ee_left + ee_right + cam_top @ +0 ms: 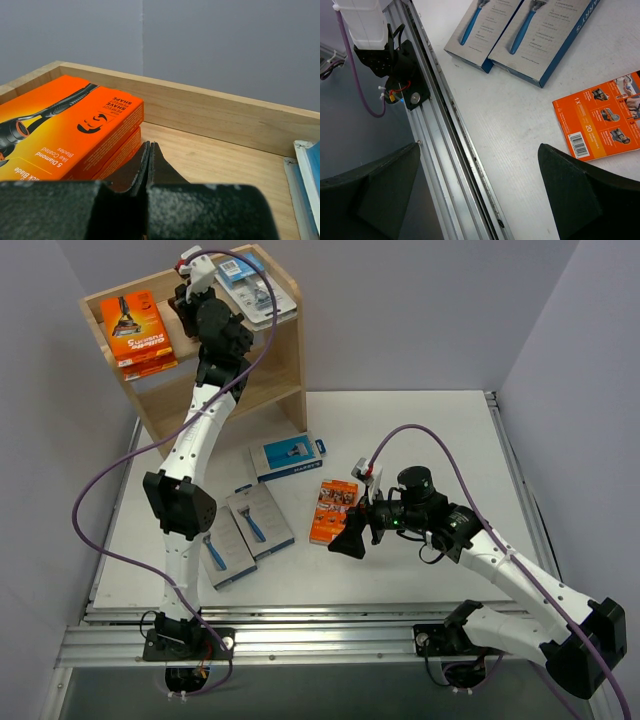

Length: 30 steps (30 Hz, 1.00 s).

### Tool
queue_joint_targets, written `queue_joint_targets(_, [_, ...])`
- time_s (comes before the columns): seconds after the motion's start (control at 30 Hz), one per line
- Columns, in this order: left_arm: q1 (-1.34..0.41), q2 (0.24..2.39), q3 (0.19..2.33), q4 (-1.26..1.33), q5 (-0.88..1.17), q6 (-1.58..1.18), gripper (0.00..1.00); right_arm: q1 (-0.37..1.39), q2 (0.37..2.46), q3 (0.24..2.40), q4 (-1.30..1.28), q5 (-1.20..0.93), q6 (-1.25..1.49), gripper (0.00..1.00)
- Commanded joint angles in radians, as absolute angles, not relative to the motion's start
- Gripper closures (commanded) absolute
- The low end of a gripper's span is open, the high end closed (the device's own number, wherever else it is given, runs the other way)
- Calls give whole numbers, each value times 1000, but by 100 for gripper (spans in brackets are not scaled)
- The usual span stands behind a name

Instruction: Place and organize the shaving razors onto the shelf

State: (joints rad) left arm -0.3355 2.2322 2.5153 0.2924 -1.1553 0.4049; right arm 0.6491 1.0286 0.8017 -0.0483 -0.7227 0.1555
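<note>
Orange boxes sit stacked on the shelf top, with the left claw shut tight and empty just beside them. The right claw is wide open next to the orange pack on the table. I think it should move over the pack, then pinch its sides slowly.

Plain, matt grey-lavender walls close in the scene at the back and on both sides, meeting in a straight vertical corner seam that shows in the left wrist view. Between them stands a white-topped table with a faintly textured surface, edged by silver aluminium rails that run along its near side and up its right side. Past the near rail lies a dull grey floor, and the light is even and soft, casting only faint shadows on the tabletop.
</note>
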Motion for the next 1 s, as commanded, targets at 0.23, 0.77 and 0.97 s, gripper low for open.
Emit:
queue_joint_targets(0.23, [-308, 2186, 2428, 413, -1242, 468, 98, 649, 1049, 807, -12, -746, 147, 0])
queue_joint_targets(0.77, [-275, 2154, 2396, 406, -1255, 454, 98, 647, 1057, 807, -12, -744, 153, 0])
queue_joint_targets(0.97, [-262, 2146, 2387, 423, -1255, 466, 98, 647, 1055, 805, -14, -741, 152, 0])
